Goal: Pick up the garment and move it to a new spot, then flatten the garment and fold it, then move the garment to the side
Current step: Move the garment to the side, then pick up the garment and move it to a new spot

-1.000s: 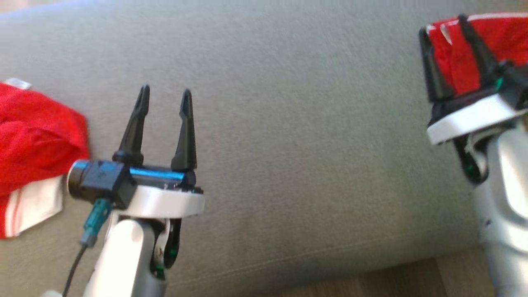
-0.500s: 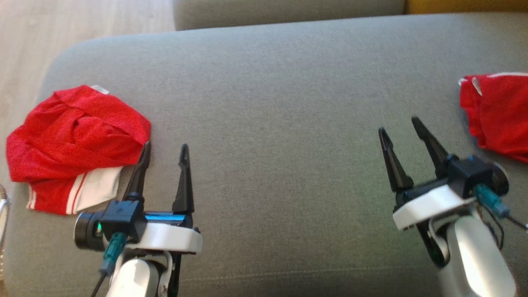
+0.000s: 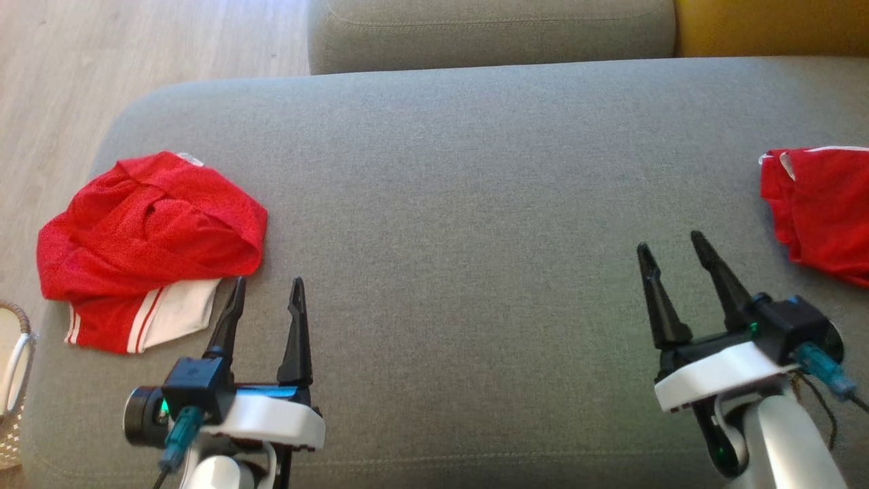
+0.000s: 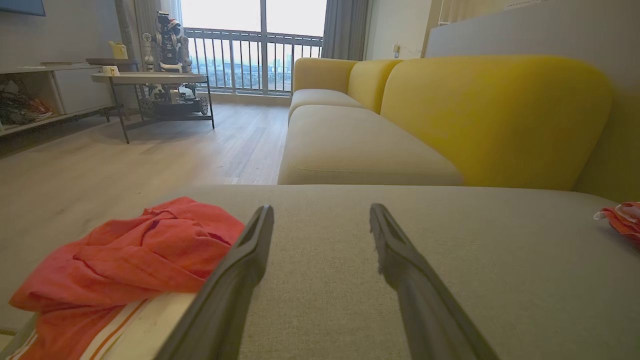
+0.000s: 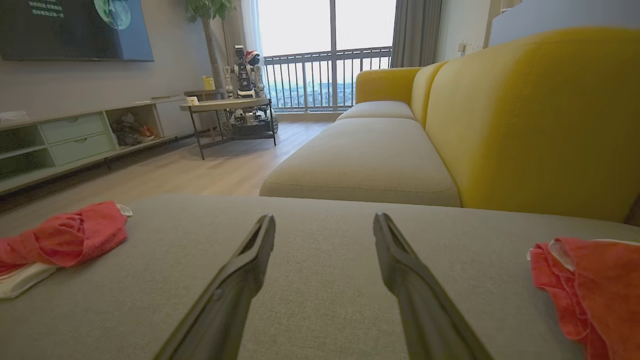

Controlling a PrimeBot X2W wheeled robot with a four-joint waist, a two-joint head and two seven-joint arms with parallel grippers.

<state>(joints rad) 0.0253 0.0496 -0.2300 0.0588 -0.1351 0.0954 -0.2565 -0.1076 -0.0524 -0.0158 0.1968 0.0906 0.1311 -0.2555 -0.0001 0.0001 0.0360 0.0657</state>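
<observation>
Looking down from the head and showing the grey sofa seat [image 3: 475, 204] bearing two pieces of clothing. Showing the red garment [image 3: 153, 224] lying crumpled at the seat's left end, with a white red-striped panel [image 3: 176, 316] spreading out from under its near edge. Showing the second red garment [image 3: 825, 210] lying at the right end and running past the picture's edge. Showing the left hand [image 3: 268, 282] hovering over the seat, fingers apart and gripping nothing, its outer fingertip just beside the white red-striped panel; contact not being discernible. Showing the right hand [image 3: 669, 242] likewise standing apart and empty, near the second red garment but clear of it. Looking along the left hand [image 4: 320, 207] and placing the red garment [image 4: 135, 255] left of the fingers. Looking along the right hand [image 5: 324, 216] and placing the second red garment [image 5: 590, 285] at lower right. Also showing a yellow backrest [image 5: 525, 115], a wooden floor [image 3: 136, 47] and a woven basket [image 3: 13, 387].
</observation>
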